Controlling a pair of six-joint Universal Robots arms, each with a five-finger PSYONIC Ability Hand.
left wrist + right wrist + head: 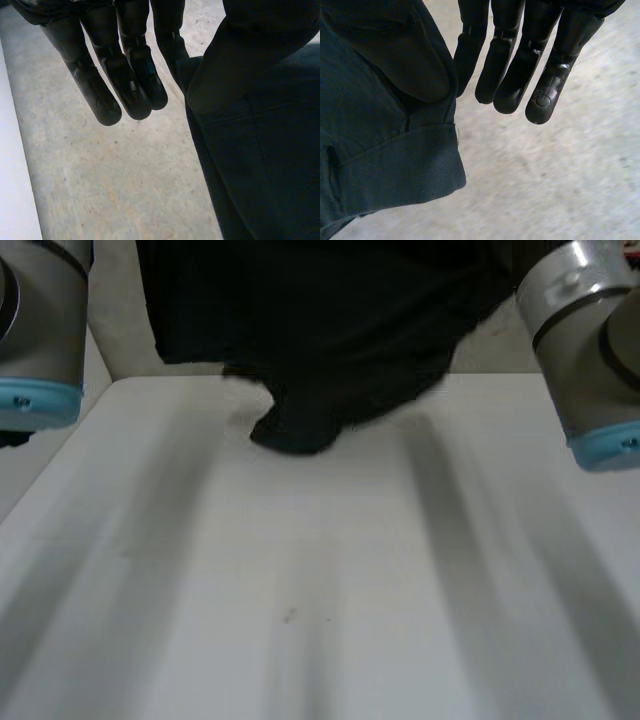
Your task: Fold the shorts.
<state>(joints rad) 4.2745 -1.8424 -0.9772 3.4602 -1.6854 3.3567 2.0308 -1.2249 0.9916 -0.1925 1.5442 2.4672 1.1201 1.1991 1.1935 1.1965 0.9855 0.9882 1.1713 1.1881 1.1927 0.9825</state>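
Dark green fabric shorts (330, 330), pinched thumb-side of straight fingers by L hand (142, 70) & R hand (520, 75), dangle onto white worktop (300, 590), prob. to shake flat before folding.

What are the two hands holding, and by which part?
Both the left hand and the right hand pinch the shorts under the thumb, each at a hemmed edge.
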